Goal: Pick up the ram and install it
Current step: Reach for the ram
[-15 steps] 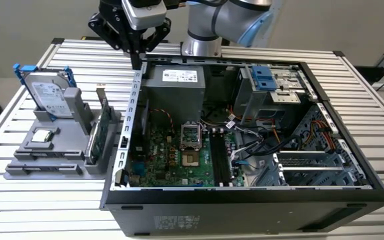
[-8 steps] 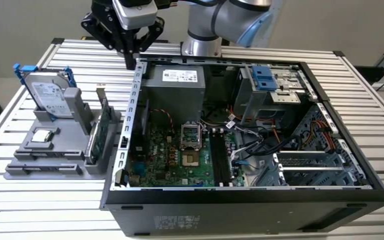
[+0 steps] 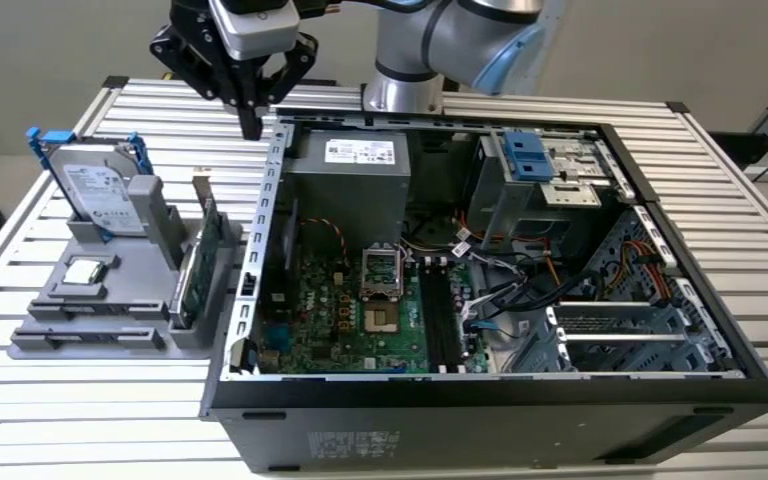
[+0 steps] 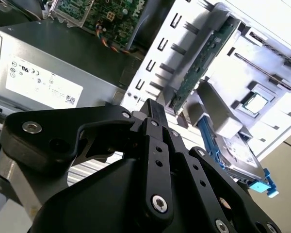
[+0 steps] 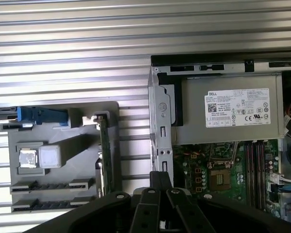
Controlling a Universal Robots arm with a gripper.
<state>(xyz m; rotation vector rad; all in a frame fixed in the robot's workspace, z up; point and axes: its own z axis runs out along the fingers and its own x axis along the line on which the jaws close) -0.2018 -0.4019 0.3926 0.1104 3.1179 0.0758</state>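
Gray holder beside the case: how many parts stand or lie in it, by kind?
Hard drive: 1
Green circuit card: 1
Processor chip: 1
Total: 3; whether the holder's front slots hold anything I cannot tell.

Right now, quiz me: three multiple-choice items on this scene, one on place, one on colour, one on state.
1. Where does the pincer hang in the exterior view?
A. Over the hard drive
B. Above the far corner of the case, on the exterior view's left
C. Deep inside the case

2. What colour is the hard drive's bracket?
A. Red
B. Yellow
C. Blue

3. What state is the pincer in?
A. Shut, holding nothing
B. Shut on the hard drive
C. Wide open

Key:
1 B, its tip sits by the far end of the case wall.
2 C, the bracket shows blue above the silver drive.
3 A, its fingers meet with nothing between them.
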